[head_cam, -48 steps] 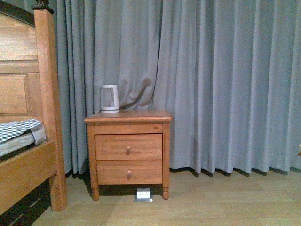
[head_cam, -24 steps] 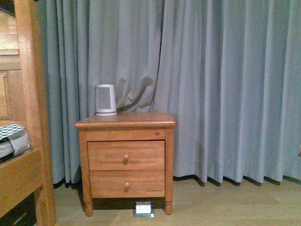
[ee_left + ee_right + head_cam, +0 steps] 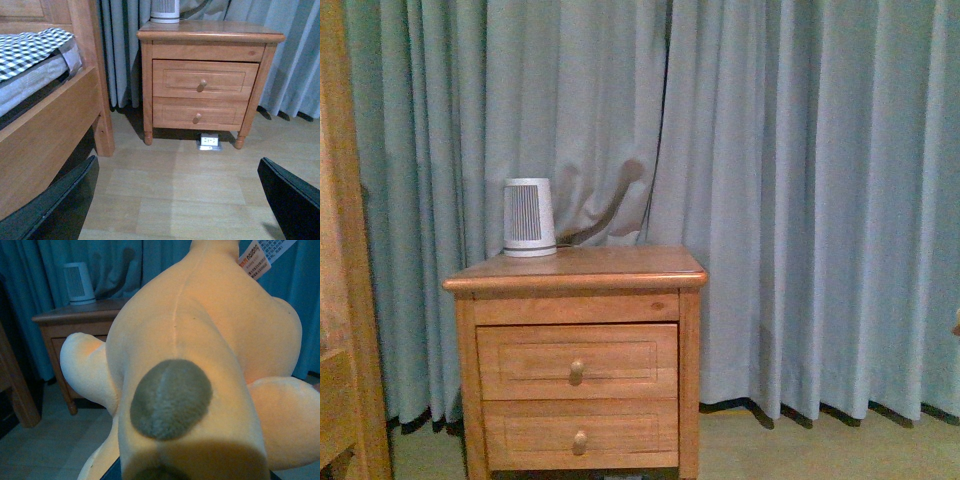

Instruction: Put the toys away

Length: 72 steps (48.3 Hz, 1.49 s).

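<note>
The plush toy [image 3: 200, 340] is held up off the floor at the right gripper [image 3: 192, 476] and fills nearly all of the right wrist view. It is orange-yellow and soft, with a seam down the middle and a dark grey-brown oval patch [image 3: 170, 397]. Rounded limbs are seen on both sides, and a white printed tag [image 3: 257, 260] is attached at its far end. The right gripper's fingers are almost fully covered by the toy. Only dark slivers are seen at the frame edge, and the grip reads as clenched on the toy.

The left gripper [image 3: 177, 162] is seen low over the wood floor [image 3: 200, 190]. Its black fingers [image 3: 65, 200] are spread wide and released, with nothing between them.

A wooden nightstand [image 3: 578, 270] stands against grey-blue curtains [image 3: 800, 200]. Two drawers are shut, upper drawer [image 3: 577, 361] over lower drawer [image 3: 580, 432], each with one round knob. A white ribbed device [image 3: 528, 217] stands upright at the back left corner of the nightstand top, and a cable is seen behind it.

A floor outlet box [image 3: 210, 141] is set in the floor between the nightstand's front legs. A wooden bed frame [image 3: 50, 125] stands just beside the nightstand, with black-and-white checked bedding [image 3: 30, 45] on it.
</note>
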### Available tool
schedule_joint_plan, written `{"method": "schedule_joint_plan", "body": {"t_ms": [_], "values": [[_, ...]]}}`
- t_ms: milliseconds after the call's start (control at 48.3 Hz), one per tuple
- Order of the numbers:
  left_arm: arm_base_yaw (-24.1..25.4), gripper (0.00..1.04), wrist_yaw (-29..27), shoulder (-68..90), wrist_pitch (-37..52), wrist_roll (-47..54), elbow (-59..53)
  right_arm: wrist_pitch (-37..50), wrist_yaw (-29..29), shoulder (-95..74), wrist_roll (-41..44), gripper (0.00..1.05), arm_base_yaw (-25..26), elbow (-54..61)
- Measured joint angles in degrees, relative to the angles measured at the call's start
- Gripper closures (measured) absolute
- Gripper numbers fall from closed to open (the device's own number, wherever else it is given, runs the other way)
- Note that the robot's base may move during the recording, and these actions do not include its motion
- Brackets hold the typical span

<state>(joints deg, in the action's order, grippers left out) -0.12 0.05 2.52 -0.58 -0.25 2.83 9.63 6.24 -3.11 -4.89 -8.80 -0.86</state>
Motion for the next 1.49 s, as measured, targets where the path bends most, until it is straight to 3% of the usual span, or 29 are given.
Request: {"method": "schedule_joint_plan", "body": {"t_ms": [1491], "values": [[0.1,0.06,-0.1,0.0,0.2,0.0,-0.1,0.0,0.2,0.0,0.0,0.85,-0.1,0.0]]}}
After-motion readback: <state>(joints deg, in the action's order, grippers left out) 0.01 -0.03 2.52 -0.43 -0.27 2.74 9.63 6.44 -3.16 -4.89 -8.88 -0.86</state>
